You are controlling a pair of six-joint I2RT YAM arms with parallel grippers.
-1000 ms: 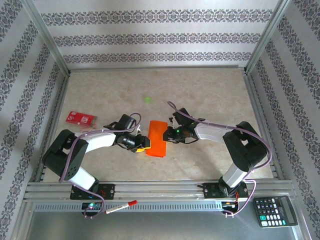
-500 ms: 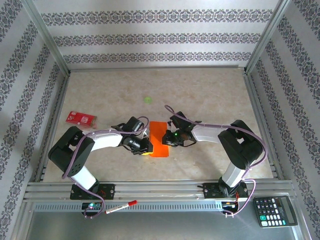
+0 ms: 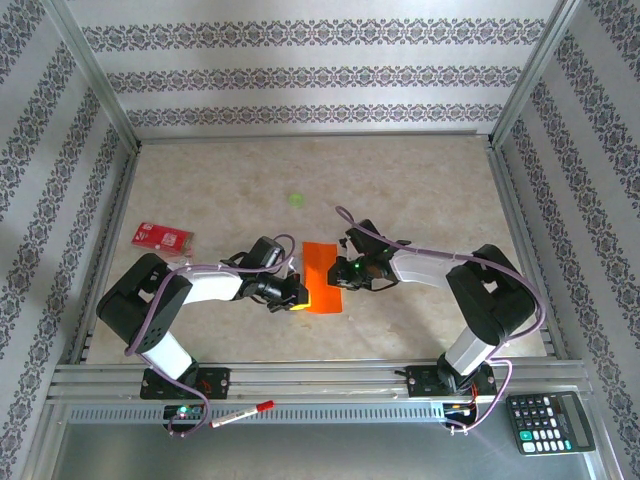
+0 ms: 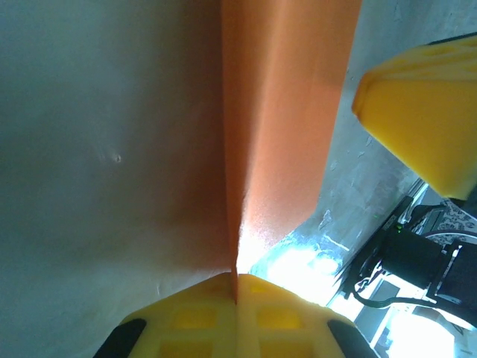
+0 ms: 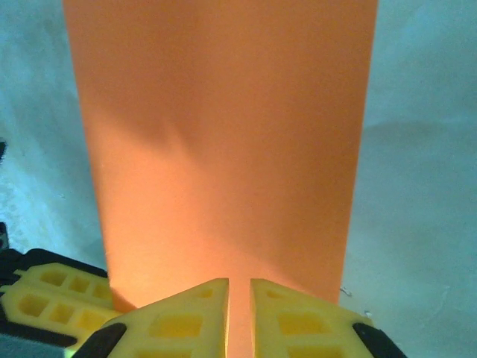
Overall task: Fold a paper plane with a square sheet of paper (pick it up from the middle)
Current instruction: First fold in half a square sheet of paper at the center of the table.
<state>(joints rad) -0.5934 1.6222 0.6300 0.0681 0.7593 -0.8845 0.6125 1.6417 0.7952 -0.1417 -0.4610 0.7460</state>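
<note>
The square sheet of paper (image 3: 322, 278), bright orange and folded into a narrow strip, lies at the table's middle between both arms. My left gripper (image 3: 298, 297) is at its near left corner. In the left wrist view the jaws (image 4: 237, 287) are shut on the paper (image 4: 291, 112), whose edge rises thin between the yellow pads. My right gripper (image 3: 340, 272) rests at the strip's right side. Its jaws (image 5: 238, 313) stand all but shut, a narrow slit apart, over the flat paper (image 5: 223, 149), not pinching it. The left gripper's finger shows past the strip.
A small red card (image 3: 161, 237) lies at the left and a green spot (image 3: 295, 199) behind the paper. Aluminium rails (image 3: 300, 378) run along the near edge, with a red-capped pen (image 3: 243, 413) and a calculator (image 3: 548, 422) in front.
My left gripper slid right to the paper's near left corner and closed on its edge. The right gripper stayed nearly still on the strip.
</note>
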